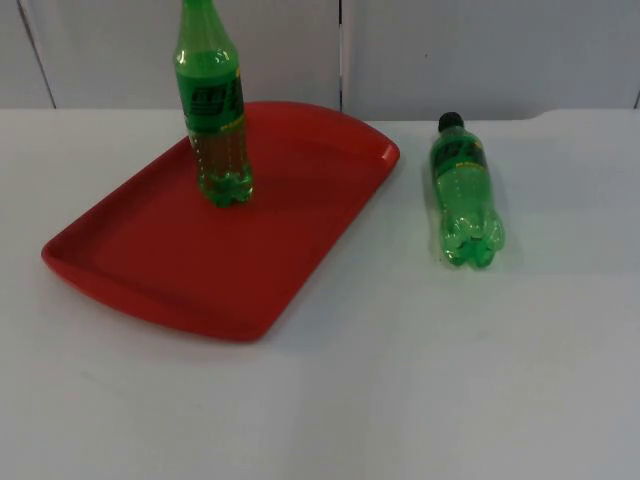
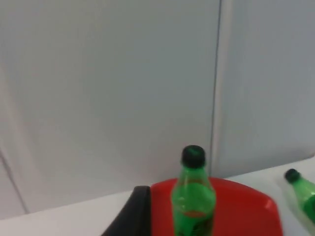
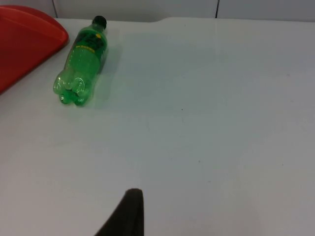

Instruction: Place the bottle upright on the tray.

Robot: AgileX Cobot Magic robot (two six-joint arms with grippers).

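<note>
A red tray (image 1: 130, 260) lies on the left half of the white table. One green bottle (image 1: 215, 120) with a black cap stands upright on the tray's far part. A second green bottle (image 1: 463, 190) lies on its side on the table right of the tray, cap toward the wall. My left gripper (image 2: 129, 216) is apart from the upright bottle (image 2: 193, 201) and higher than its cap, with the tray (image 2: 241, 211) under the bottle. My right gripper (image 3: 127, 216) hangs over bare table, well away from the lying bottle (image 3: 81, 61).
The grey partition wall (image 1: 450, 50) closes the table's far edge just behind the tray and the lying bottle's cap. White table top (image 1: 450, 380) spreads in front of both. The tray's corner (image 3: 24, 39) sits close to the lying bottle.
</note>
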